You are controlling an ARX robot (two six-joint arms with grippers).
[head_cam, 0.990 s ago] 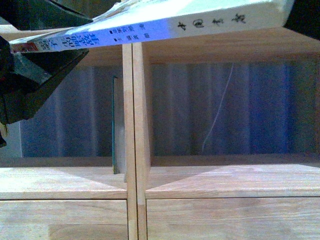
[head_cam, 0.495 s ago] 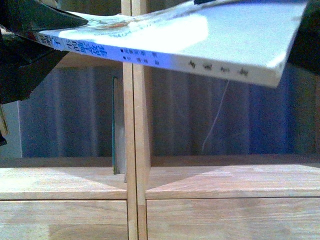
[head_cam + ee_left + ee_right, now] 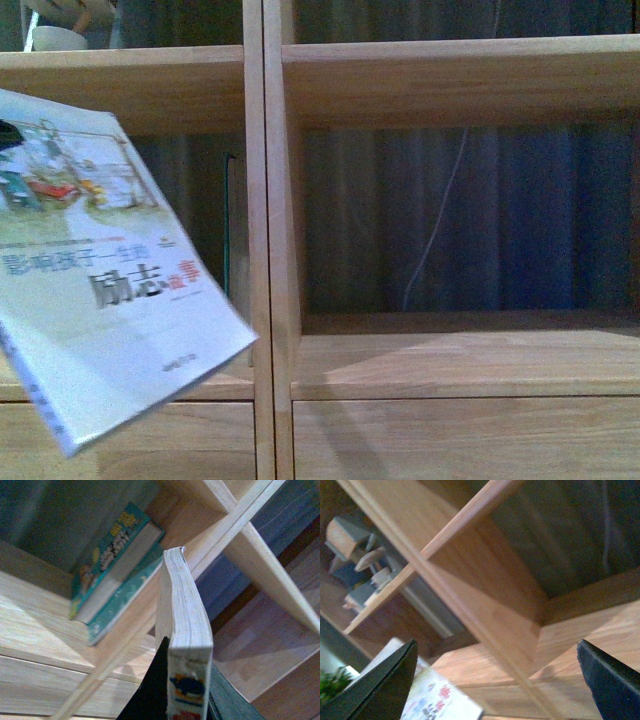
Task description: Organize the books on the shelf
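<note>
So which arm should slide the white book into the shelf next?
Left. The left gripper holds the white book in front of the shelf compartment with the teal books. The right gripper is open and empty.

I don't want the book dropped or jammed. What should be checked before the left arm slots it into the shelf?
1. Paperback between the left gripper's fingers: ok.
2. Grip firm enough for a push: cannot tell.
3. Paperback upright for slotting: not ok, it is tilted in the front view.
4. Teal books standing against the divider: ok.
5. Room beside them in that shelf compartment: ok, judging by the left wrist view.
6. Right gripper open and holding nothing: ok.
</note>
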